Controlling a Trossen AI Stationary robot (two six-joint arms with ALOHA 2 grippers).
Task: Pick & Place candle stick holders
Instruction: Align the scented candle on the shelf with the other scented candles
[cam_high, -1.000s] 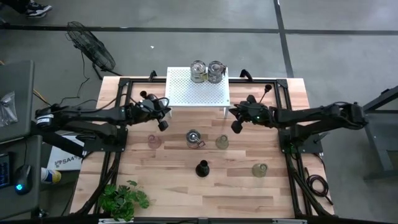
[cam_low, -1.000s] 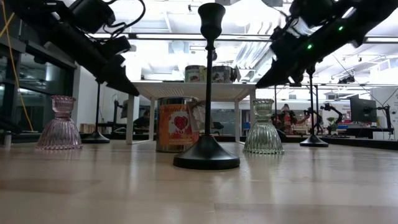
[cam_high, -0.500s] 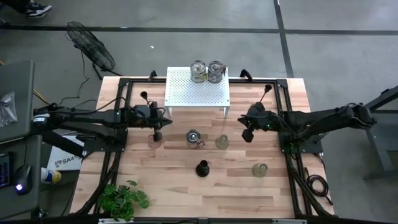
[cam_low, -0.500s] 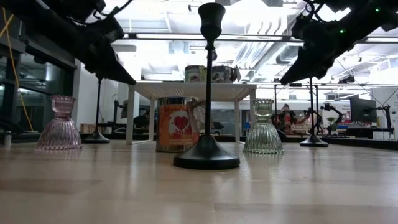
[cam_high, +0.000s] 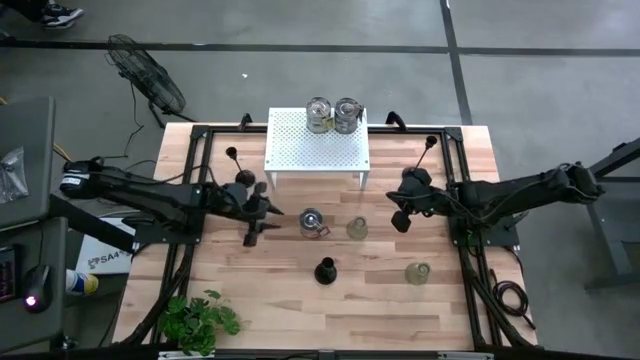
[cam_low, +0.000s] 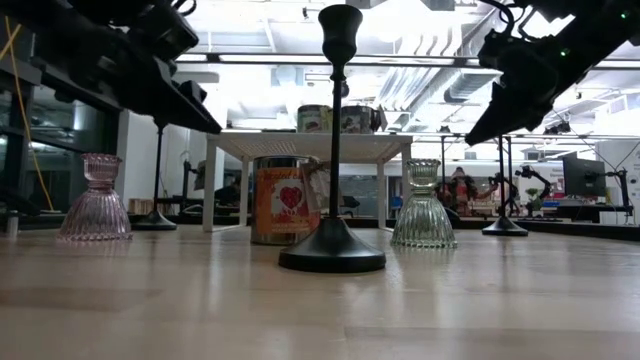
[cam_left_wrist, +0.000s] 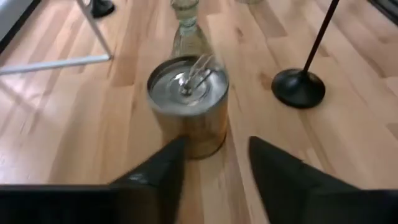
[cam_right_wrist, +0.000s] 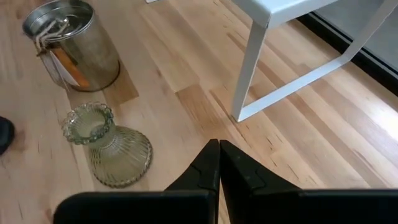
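Holders spread over the worktop (cam_high: 300, 290), none gripped. Tall black stick holder (cam_low: 333, 150): slim stem, cup on top, round flat base, upright at front centre. Metal tin holder (cam_left_wrist: 188, 102): squat round can, silvery lid with a wire loop, red heart label on the low view side. It stands just ahead of the left jaws, in line with the gap between them, not touching. Greenish glass holder (cam_right_wrist: 107, 147): ribbed bell skirt, scalloped rim, upright, just ahead of the right jaws and off to one side. The tin is beyond it from there. Pink glass holder (cam_low: 94, 199): same ribbed bell shape, upright, under the left arm in the high view, behind the left jaws' line. Second greenish glass one (cam_high: 418, 272) stands near the front right, well apart from both jaws. Two more slim black sticks (cam_high: 232, 155) and (cam_high: 431, 142) stand at the back, either side of the white perforated stand (cam_high: 317, 148). Two metal tin round holders (cam_high: 333, 115) sit side by side on its far edge.

Left gripper (cam_left_wrist: 214, 163): jaws parted, empty, low over the worktop. Right gripper (cam_right_wrist: 218, 163): jaws clenched tip to tip, nothing between them, hanging above the worktop near the stand's leg.

Leafy plant (cam_high: 199, 320) at front left corner.
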